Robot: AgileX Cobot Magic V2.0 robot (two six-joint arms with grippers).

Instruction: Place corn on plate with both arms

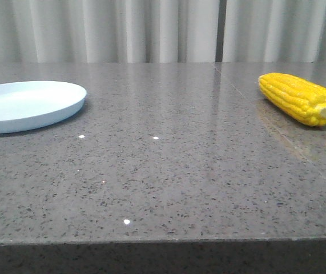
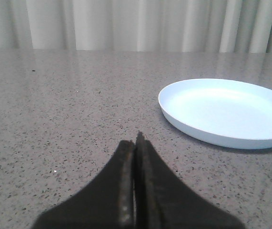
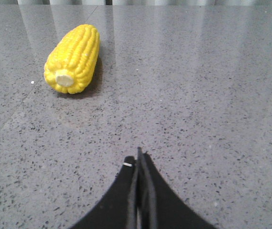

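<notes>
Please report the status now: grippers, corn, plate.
Left gripper shut, empty. Right gripper shut, empty. Corn on table at right, plate at left, bare. Nothing between them.

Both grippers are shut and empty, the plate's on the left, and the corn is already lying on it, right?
Not quite. The corn is not on the plate; the front view shows it lying on the table far to the right. The rest holds: left gripper and right gripper are shut and empty.

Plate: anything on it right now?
Nothing. The plate is bare inside in the left wrist view; the corn lies on the table, far right. Under the plate is hidden.
</notes>
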